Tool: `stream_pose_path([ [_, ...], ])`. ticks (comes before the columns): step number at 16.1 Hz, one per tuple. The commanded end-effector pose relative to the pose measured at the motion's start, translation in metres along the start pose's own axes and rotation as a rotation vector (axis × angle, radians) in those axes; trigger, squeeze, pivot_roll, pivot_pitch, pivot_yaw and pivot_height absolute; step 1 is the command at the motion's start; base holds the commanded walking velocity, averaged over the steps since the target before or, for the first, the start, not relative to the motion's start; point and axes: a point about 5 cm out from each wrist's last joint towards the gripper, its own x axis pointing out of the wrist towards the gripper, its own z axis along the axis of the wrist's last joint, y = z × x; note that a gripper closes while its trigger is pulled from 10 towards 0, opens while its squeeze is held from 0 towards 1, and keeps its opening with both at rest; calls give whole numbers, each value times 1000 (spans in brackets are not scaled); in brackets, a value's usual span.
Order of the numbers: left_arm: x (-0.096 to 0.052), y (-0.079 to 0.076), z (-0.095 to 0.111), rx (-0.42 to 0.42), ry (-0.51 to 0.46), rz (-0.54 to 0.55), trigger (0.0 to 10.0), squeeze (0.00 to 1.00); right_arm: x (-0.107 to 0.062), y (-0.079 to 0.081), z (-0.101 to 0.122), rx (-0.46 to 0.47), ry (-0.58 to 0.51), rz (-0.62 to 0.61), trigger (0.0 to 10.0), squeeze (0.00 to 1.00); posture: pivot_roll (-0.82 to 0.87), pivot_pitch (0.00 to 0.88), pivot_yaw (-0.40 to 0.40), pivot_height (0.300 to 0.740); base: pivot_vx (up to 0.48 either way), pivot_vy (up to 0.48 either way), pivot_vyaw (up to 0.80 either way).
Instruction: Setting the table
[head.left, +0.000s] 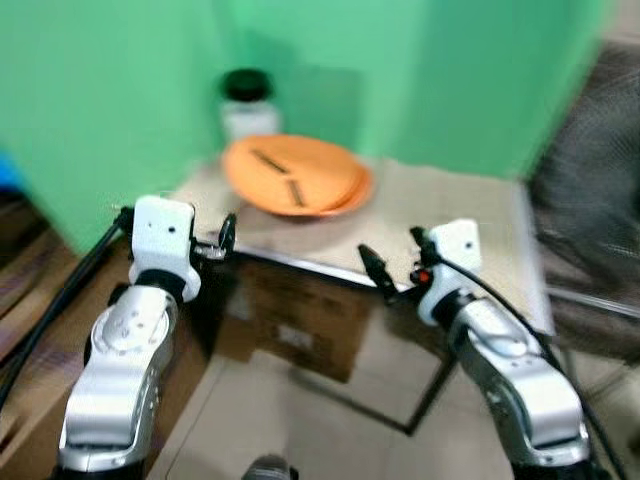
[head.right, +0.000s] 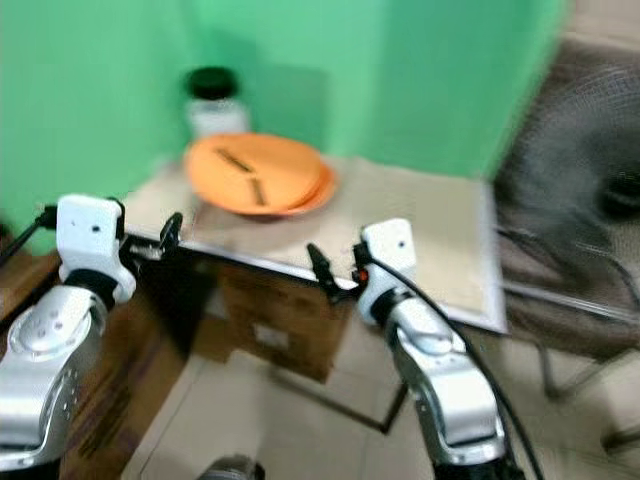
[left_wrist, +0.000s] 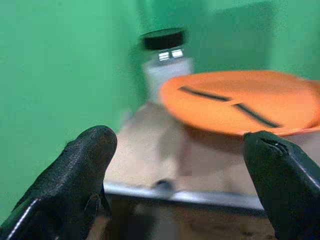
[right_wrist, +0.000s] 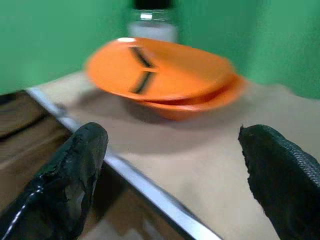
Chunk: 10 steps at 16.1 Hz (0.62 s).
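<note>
Both grippers are at the near edge of the table (head.left: 470, 215), the left gripper (head.left: 222, 240) and the right gripper (head.left: 395, 262) with fingers spread apart, holding nothing. Further back lie stacked orange plates (head.left: 298, 176), then a jar (head.left: 246, 103) against the green wall (head.left: 110, 90)

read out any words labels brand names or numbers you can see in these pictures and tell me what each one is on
There is no text that can be read.
The cardboard box under the table has a pale label, too blurred to read.
The jar shows bright glints, not lettering.
The dark strips on the orange plates are marks or objects, not writing.
</note>
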Motion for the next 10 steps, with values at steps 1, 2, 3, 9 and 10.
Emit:
stream_pose_path([
  [1,0,-4,3,1,-9,-30,10000,0,0,-3,3,-7,-4,-8,10000,1000,170,0,17,740,277,0,800],
  [2,0,-5,2,1,-7,-36,10000,0,0,-3,2,0,-5,-21,10000,1000,168,0,23,740,281,0,794],
  [3,0,-5,2,2,-4,-46,10000,0,0,-3,2,-2,-5,-29,10000,1000,165,0,32,740,285,0,0],
  [9,-1,-11,2,1,-1,-122,10000,0,-3,-10,2,28,-11,-122,10000,0,161,0,45,740,284,0,0],
  [10,-1,-13,2,-2,-2,-147,10000,0,-4,-12,4,53,-26,-136,10000,0,159,0,44,740,285,0,0],
])
